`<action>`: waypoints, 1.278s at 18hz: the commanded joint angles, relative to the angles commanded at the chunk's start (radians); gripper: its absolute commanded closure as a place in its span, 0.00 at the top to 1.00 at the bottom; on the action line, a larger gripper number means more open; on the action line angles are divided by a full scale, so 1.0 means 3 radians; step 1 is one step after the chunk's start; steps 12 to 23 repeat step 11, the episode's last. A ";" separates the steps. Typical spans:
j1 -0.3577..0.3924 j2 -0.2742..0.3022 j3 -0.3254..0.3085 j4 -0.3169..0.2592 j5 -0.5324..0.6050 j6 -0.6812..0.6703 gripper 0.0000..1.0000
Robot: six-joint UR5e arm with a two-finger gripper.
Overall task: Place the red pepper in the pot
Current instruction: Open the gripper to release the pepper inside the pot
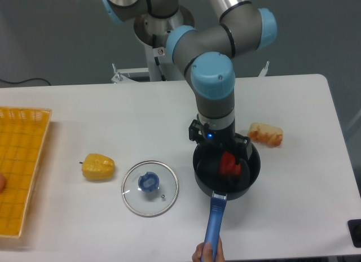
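Looking down, I see the red pepper (228,164) lying inside the pot (251,180) — apparently delivered. My tool (221,154) hangs just above it, its spread hidden, while a hand (207,253) steadies the blue handle (212,219).

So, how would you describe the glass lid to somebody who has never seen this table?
Start at the black pot with the long blue handle, under the robot arm near the table's front edge. Just left of it, flat on the white table, lies the glass lid. It is the only see-through round thing there, with a blue knob in its middle, unlike the solid yellow pepper further left.
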 joint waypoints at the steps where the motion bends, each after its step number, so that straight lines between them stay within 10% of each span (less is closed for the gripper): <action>1: 0.0000 0.0016 0.0000 -0.0071 0.0000 0.0005 1.00; 8: -0.0117 0.0276 -0.0071 -0.0476 -0.0005 0.0215 1.00; 23: -0.0209 0.0333 -0.0128 -0.0481 -0.0005 0.0210 1.00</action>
